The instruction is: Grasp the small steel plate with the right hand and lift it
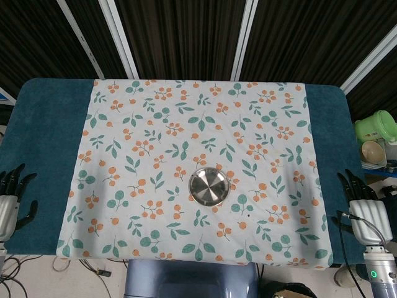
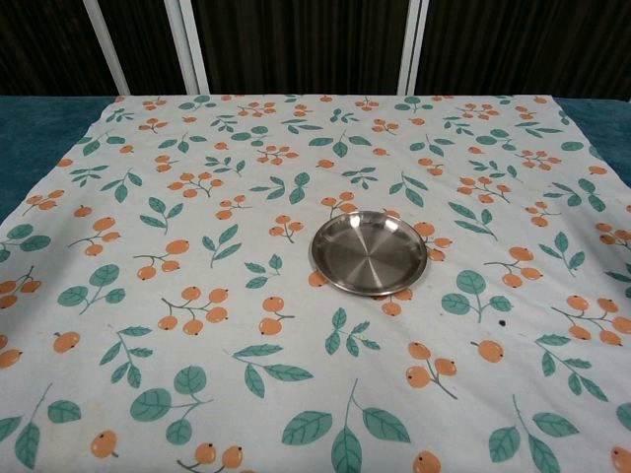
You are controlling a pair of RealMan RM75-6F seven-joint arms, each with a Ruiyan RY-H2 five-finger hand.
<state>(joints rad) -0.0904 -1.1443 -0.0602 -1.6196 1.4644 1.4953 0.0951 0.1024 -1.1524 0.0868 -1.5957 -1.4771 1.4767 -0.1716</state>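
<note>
- Steel plate (image 1: 209, 185) – small, round and shallow – is seen lying flat on the fruit-print tablecloth (image 1: 155, 124), a little right of the cloth's middle and toward the near edge; in the chest view it sits just right of centre (image 2: 370, 252), untouched.
- Right hand (image 1: 363, 205) is held at the near right corner of the table, over the teal table cover (image 1: 46, 143) and well apart from the plate; its fingers are spread and nothing is held.
- Left hand (image 1: 13, 195) is parked at the near left edge, fingers likewise apart and empty – no part in the task is expected of it.
- Step in hand is judged to be the very start: the reach has not yet been made, and neither hand appears in the chest view.
- Next, the right hand would need to be carried inward across the cloth to the plate's right rim.
- Because the plate lies flat and low, a pinch on the raised rim is probably called for before any lift.
</note>
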